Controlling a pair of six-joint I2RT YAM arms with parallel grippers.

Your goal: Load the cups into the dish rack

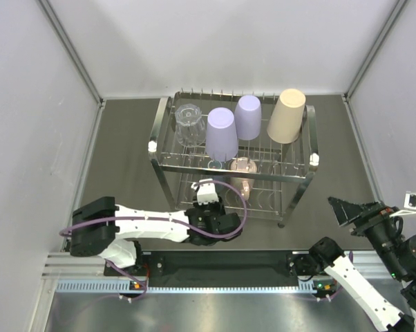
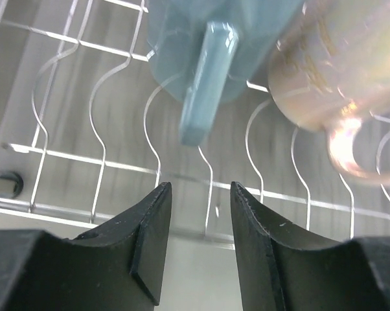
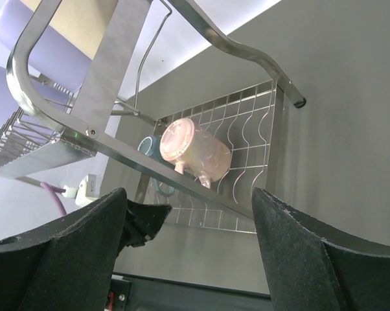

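The dish rack (image 1: 164, 114) stands mid-table. On its upper tier are a clear glass (image 1: 188, 123), two lavender tumblers (image 1: 222, 133) (image 1: 248, 116) and a beige tumbler (image 1: 287, 115). On the lower tier a pink mug (image 1: 242, 173) stands upside down beside a teal mug (image 2: 205, 39), whose handle points toward my left gripper (image 2: 200, 188). That gripper is open and empty just short of the handle, at the rack's front edge. My right gripper (image 3: 188, 194) is open and empty, off to the rack's right (image 1: 343, 211), and sees both mugs (image 3: 195, 149) (image 3: 149, 152).
The wavy wire floor of the lower tier (image 2: 104, 116) runs under the mugs. A rack leg foot (image 2: 7, 183) stands at the left. Grey walls close in the table on three sides, and a metal rail (image 1: 215, 283) runs along the near edge.
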